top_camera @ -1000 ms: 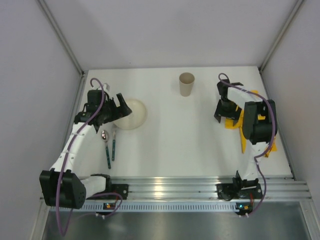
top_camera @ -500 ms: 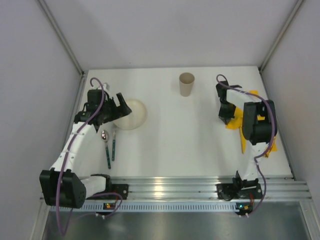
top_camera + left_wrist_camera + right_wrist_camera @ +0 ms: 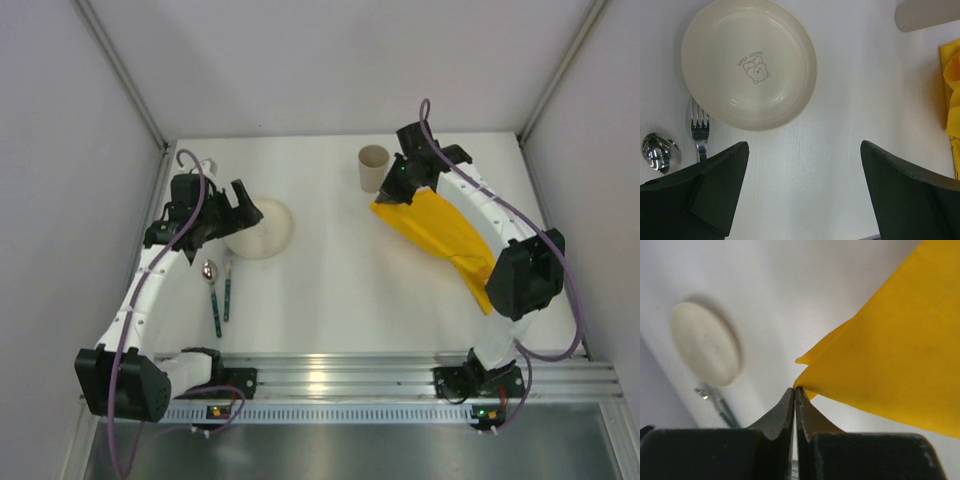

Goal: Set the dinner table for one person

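**Supervisor:** Report the end effector states.

**Operator:** I read the right end effector (image 3: 390, 192) as closed flat on one corner of the yellow mat (image 3: 445, 235). In its wrist view the jaws meet with only the cloth edge between them. The left end effector (image 3: 802, 150) is wide open and holds nothing. It hangs beside the plate (image 3: 749, 64).

**Supervisor:** Where does the task stand?

**Operator:** The tabletop (image 3: 330, 300) spans the whole work area. The plate lies on its left side, with the fork (image 3: 700, 127) and spoon (image 3: 657, 152) side by side just on the near side of it. The cup (image 3: 373, 168) stands upright at far centre, just beside the pinched corner. The mat runs as a crumpled diagonal strip across the right half. I judge the setting barely begun. The mat is not yet spread flat, and the plate, cutlery and cup are not yet arranged on or around it.
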You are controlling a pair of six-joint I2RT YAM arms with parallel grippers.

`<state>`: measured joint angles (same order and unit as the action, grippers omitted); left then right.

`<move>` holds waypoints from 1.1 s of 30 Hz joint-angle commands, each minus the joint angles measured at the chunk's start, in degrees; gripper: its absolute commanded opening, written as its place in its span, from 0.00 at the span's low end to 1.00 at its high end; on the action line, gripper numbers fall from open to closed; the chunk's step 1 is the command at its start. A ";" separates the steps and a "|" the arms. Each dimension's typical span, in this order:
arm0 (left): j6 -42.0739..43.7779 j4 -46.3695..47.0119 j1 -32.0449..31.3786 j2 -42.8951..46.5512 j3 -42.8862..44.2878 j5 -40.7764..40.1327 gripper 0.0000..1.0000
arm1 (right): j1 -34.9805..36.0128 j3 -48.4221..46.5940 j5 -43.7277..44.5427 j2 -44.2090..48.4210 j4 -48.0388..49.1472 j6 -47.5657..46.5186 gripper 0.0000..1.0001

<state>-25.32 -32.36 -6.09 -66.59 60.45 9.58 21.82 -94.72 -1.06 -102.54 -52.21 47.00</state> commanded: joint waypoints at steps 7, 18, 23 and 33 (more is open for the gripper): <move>0.89 -1.21 -2.43 0.49 3.54 0.00 0.99 | 0.77 -5.66 -15.29 -4.34 11.34 7.58 0.99; -0.86 3.00 -26.24 -16.43 10.11 -2.46 0.99 | -7.40 10.06 3.60 13.40 0.62 -8.40 1.00; -5.43 6.60 -32.76 -28.58 15.22 -3.78 0.99 | -15.13 22.19 4.32 18.60 1.93 -9.82 1.00; -11.68 2.40 -35.92 -49.94 31.64 -9.05 0.98 | -18.92 26.51 6.50 23.35 -0.52 -13.69 1.00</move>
<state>-33.82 -28.27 -41.80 -113.95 86.26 4.14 3.92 -67.90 2.90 -83.33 -51.77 35.68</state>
